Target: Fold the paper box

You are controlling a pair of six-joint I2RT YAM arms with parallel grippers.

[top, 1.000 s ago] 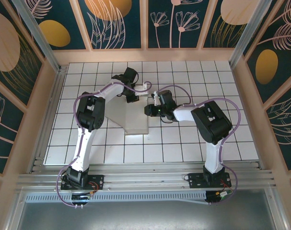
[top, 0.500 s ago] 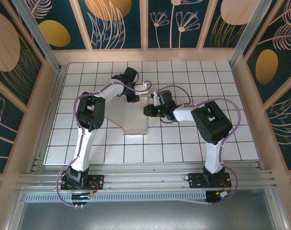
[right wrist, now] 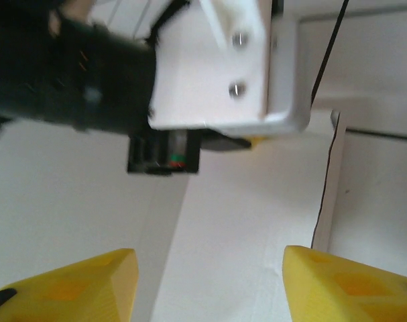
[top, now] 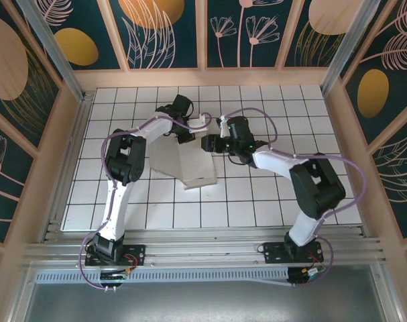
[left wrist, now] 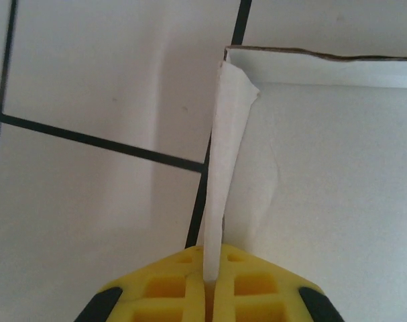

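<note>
An upright flap [left wrist: 226, 154] of the paper box [top: 190, 164] is pinched by the left pincer [left wrist: 212, 295] — the right pincer [right wrist: 210, 275] is seen wide open over the box, empty.

The worktop [top: 277, 194] is a white surface ruled into square tiles by thin black lines. The paper box [top: 190, 164], white and unmarked, lies on it a little left of the middle, its panels spread over several tiles, one thin flap [left wrist: 223, 168] standing upright at a corner.
</note>
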